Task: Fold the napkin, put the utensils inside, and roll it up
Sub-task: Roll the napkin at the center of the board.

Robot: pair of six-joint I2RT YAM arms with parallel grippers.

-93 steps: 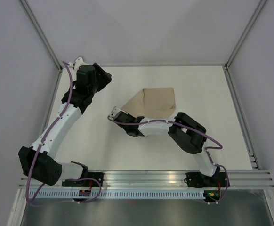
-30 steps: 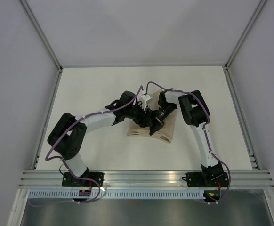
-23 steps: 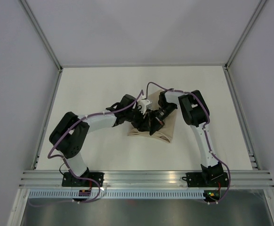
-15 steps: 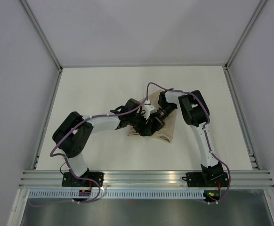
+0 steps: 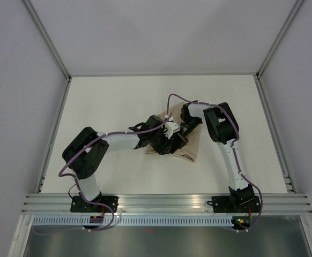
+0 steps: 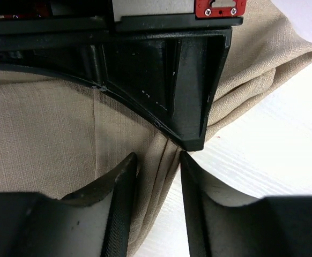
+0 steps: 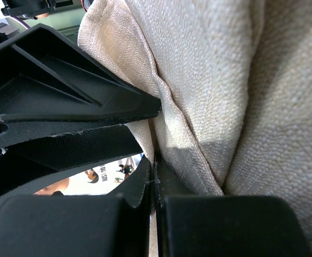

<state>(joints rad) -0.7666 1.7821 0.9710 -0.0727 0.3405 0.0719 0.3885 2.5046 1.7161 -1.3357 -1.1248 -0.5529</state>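
Napkin [image 5: 192,145] lies folded; right fingers [image 7: 225,225] pinch a fold, contents hidden.

Napkin [image 6: 49,134]: tan woven cloth; looked matt, with a coarse visible weave.
Left gripper [image 6: 157,158]: black plastic; looked matt and smooth.
Right gripper [image 7: 153,167]: black plastic; was matt, lightly scuffed.
Table [image 5: 118,101]: was white, smooth, matt.
Near rail [image 5: 166,201]: ribbed metal; showed a satin sheen.

**Two claws meet tip to tip**

The white left arm [image 5: 118,140] stretches rightward from a bent elbow. Its black left claw [image 6: 157,160] is parted by a narrow gap. The white right arm [image 5: 228,155] doubles back leftward from a raised elbow. Its black right claw [image 7: 153,167] is pressed tight, nipping the tan-beige cloth napkin [image 7: 209,80].
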